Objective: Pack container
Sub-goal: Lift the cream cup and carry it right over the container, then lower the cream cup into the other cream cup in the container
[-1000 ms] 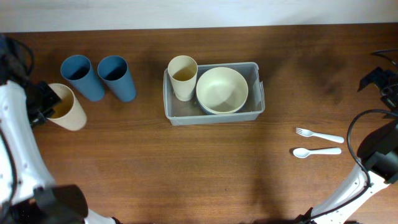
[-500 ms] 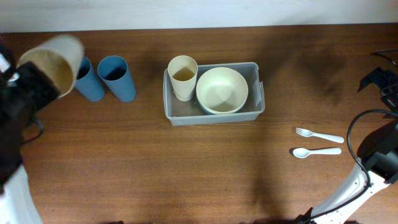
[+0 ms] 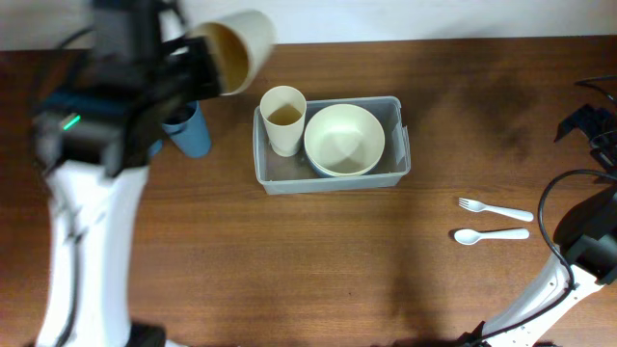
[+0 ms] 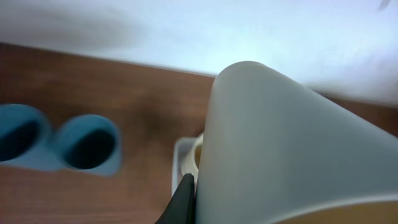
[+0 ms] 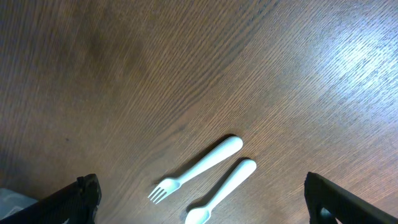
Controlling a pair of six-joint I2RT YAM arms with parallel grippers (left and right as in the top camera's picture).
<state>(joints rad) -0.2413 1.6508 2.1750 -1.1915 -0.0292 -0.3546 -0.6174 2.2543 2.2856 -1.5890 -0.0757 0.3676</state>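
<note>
The clear plastic container (image 3: 328,183) sits at the table's back middle. It holds an upright cream cup (image 3: 282,118) at its left end and a cream bowl (image 3: 344,138) beside it. My left gripper (image 3: 198,60) is shut on a second cream cup (image 3: 234,46), held tilted, high above the table, just back-left of the container. In the left wrist view this held cup (image 4: 280,143) fills the right part of the frame, with one black finger (image 4: 184,200) against its side. My right gripper (image 5: 211,198) is open and empty above a white fork (image 5: 196,169) and a white spoon (image 5: 224,190).
Two blue cups (image 4: 90,146) (image 4: 18,134) stand left of the container; overhead only one (image 3: 190,133) shows, the other hidden by my arm. The fork (image 3: 495,208) and spoon (image 3: 490,234) lie at the front right. My right arm's cables run along the right edge.
My left gripper has lifted the cream cup off the table at the far left and carried it up and right, toward the container's back-left corner. The right arm has not moved.
</note>
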